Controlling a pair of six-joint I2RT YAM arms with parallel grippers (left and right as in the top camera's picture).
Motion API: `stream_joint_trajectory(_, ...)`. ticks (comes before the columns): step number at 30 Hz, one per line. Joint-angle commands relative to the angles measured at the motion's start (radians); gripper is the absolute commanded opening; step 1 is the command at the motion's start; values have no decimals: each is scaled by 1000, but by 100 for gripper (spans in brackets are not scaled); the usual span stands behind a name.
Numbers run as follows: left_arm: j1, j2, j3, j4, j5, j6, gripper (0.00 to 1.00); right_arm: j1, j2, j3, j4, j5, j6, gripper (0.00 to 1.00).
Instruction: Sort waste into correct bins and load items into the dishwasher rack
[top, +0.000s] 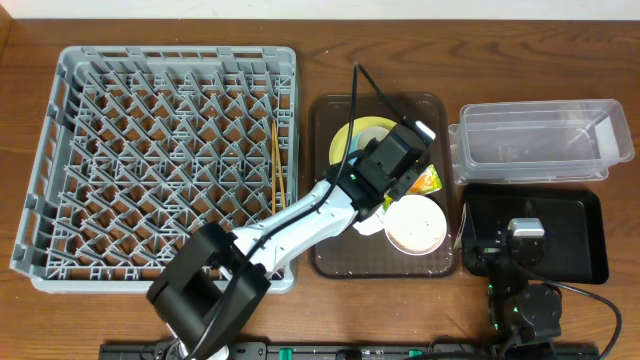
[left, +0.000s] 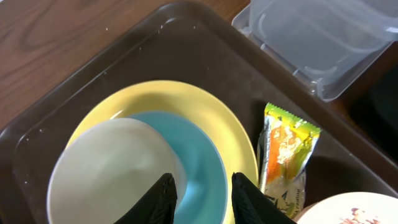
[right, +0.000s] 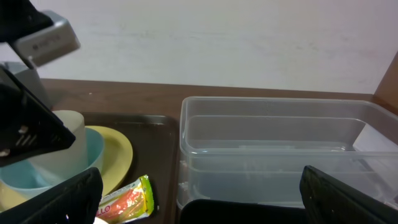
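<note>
Starting with the biggest thing, the dishwasher rack (top: 170, 160) lies on the worktop (top: 100, 20), well apart from the left gripper (left: 204, 182). The brown serving tray (left: 186, 50) spreads under the left jaws. The clear tub (right: 273, 149) and black tray (top: 580, 240) lie beyond it, by the right gripper (right: 200, 180), whose jaws gape wide with nothing in them.

Directly below the left jaws sits the yellow plate (left: 186, 96), carrying the light blue bowl (left: 199, 162). These jaws stand partly open, one finger inside the bowl's rim and one outside, clamping nothing that I can see. The bowl looks stiff, smooth and probably slippery, so its rim seems the place to pinch.

The white cup (left: 106, 168) nests in the bowl just beside the inner finger and might tip out. The snack wrapper (left: 286, 155) lies just outside the outer finger.
</note>
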Motion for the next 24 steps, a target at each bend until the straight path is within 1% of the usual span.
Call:
stream_joint_trajectory(1, 2, 19, -3, 6, -16, 11, 33, -7, 0, -2, -4, 0, -4, 99)
stream_joint_trajectory(24, 30, 45, -4, 8, -19, 10, 32, -7, 0, -2, -4, 0, -4, 99)
